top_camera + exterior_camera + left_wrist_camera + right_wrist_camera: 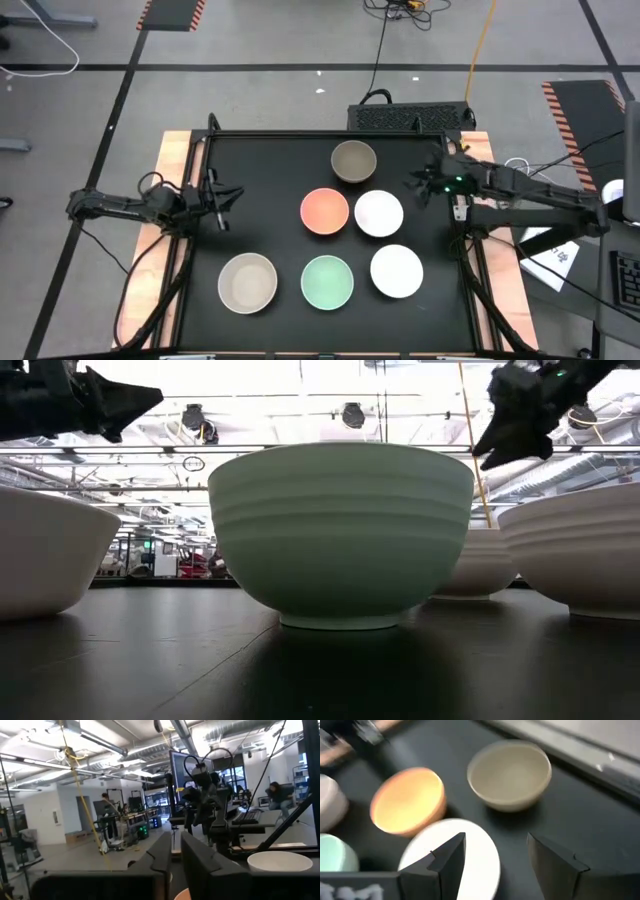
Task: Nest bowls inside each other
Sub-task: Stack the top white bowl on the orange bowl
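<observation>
Six bowls stand upright on their bases on the black table, all apart. The dark grey-brown bowl [353, 161] is farthest back. The salmon-orange bowl [324, 211] and a white bowl [379, 214] sit mid-table. Along the near side are the beige-grey bowl [248, 282], the mint green bowl [327, 282] and the second white bowl [397, 270]. My right gripper [415, 185] [495, 840] is open in the air to the right of the mid-table white bowl [455, 857], near the dark bowl [510, 772]. My left gripper [222, 215] [175, 845] is shut, raised at the table's left, left of the salmon bowl.
The black table top [270, 180] has a raised frame, with wooden borders at left and right. A black box [410, 117] stands behind the far edge. Papers and a keyboard lie off the right side. In the low view the mint bowl [340, 535] fills the foreground.
</observation>
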Motion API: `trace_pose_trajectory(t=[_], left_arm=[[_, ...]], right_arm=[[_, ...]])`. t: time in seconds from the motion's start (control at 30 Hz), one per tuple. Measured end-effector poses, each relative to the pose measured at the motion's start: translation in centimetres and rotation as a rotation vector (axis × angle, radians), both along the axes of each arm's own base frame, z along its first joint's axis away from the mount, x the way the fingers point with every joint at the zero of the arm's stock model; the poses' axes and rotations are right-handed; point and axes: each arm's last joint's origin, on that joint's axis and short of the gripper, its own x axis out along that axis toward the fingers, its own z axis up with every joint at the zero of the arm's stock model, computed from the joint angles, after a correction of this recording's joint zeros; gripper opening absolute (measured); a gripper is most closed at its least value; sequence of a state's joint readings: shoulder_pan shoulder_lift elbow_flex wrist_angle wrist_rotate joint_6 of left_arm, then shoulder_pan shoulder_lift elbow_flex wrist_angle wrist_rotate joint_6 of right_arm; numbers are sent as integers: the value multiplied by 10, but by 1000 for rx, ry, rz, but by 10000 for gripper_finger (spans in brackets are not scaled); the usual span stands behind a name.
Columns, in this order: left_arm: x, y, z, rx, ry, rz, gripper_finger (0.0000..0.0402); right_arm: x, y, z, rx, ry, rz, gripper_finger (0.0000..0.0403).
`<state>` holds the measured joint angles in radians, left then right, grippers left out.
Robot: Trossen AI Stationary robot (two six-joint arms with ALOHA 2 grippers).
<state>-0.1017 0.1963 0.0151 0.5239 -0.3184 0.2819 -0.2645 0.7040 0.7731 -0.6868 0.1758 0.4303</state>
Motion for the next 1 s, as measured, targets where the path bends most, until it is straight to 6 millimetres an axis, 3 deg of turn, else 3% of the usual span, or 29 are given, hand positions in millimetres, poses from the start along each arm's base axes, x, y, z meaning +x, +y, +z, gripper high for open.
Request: trace_pose_trajectory(t=[0.2, 0.5, 0.73, 1.0], left_arm=[[1, 0, -3, -42, 24, -12, 140], [2, 0, -6, -53, 58, -14, 255], [2, 0, -7, -52, 59, -14, 294], [2, 0, -7, -45, 62, -12, 301]], right_arm=[[17, -10, -4, 69, 140, 2, 205], [20, -22, -18, 178, 255, 21, 205], [26, -24, -28, 305, 308, 83, 205], [39, -30, -45, 356, 407, 70, 205]])
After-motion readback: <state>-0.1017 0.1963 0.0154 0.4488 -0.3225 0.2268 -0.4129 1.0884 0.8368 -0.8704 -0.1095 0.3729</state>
